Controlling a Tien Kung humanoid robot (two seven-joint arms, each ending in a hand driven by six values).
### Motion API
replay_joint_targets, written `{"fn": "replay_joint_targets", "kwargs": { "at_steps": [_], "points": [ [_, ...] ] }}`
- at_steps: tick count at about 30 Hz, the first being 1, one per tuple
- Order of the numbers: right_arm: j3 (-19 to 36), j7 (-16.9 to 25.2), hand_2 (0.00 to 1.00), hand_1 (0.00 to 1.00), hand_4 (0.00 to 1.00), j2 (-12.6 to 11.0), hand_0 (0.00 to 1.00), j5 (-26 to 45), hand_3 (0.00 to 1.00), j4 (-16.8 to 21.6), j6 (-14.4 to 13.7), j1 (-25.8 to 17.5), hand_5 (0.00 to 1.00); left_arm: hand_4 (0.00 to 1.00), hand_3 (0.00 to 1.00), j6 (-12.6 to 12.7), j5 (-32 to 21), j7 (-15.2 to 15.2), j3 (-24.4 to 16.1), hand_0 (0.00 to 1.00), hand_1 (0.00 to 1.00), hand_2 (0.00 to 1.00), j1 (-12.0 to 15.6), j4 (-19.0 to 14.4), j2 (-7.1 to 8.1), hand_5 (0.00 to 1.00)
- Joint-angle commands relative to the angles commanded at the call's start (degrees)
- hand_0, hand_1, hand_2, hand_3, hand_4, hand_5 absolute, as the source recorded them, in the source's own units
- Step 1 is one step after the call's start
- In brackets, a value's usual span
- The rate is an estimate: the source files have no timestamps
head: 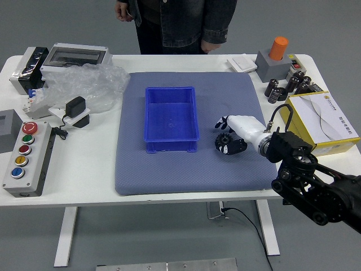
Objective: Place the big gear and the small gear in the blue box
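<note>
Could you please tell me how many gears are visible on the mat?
1: the black gear on the gray-blue mat, right of the blue box and at the right hand. Another may be hidden beneath that hand.

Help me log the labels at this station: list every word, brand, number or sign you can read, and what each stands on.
No text reads clearly here.
Print on the white sheet atop the yellow box: too small to read.
Blue box, button panel: no text I can make out.
</note>
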Motion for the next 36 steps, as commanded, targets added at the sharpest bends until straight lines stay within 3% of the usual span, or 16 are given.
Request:
{"fn": "replay_joint_targets", "kwargs": {
  "at_steps": [22, 23, 28, 29, 34, 36],
  "points": [
    [-2.61, -0.3, 0.727, 0.635, 0.772, 0.29, 0.693, -0.97, 0.752, -2.95, 0.74, 1.26, 0.264, 0.435, 0.704, 0.08, -0.43, -0.03, 0.35, 0.73, 0.68, 0.706, -0.04, 0.0, -0.07, 0.025],
    [-2.68, -0.33, 0.684, 0.62, 0.753, 0.28, 0.67, -1.02, 0.717, -2.98, 0.73, 1.25, 0.273, 0.435, 0.705, 0.09, -0.46, -0.03, 0.36, 0.73, 0.679, 0.707, -0.03, 0.0, -0.08, 0.026],
    [-3.06, -0.36, 0.684, 0.62, 0.753, 0.26, 0.67, -1.34, 0.717, -3.12, 0.33, 1.17, 0.273, 0.435, 0.705, 0.11, -0.55, -0.04, 0.4, 0.73, 0.679, 0.707, -0.02, 0.0, -0.12, 0.026],
    [-3.14, -0.32, 0.625, 0.59, 0.705, 0.26, 0.653, -1.39, 0.644, -3.13, 0.16, 1.14, 0.284, 0.435, 0.704, 0.11, -0.59, -0.05, 0.43, 0.731, 0.68, 0.706, -0.03, 0.0, -0.13, 0.026],
    [-3.36, 0.15, 0.625, 0.59, 0.705, 0.21, 0.653, -1.55, 0.644, -3.15, -0.84, 0.99, 0.284, 0.435, 0.704, 0.14, -0.73, -0.06, 0.54, 0.731, 0.68, 0.706, -0.03, 0.0, -0.13, 0.026],
    [-3.34, 0.45, 0.57, 0.562, 0.67, 0.19, 0.675, -1.6, 0.613, -3.17, -1.32, 0.94, 0.242, 0.435, 0.704, 0.15, -0.77, -0.07, 0.57, 0.731, 0.679, 0.707, -0.03, 0.0, -0.13, 0.025]
  ]
}}
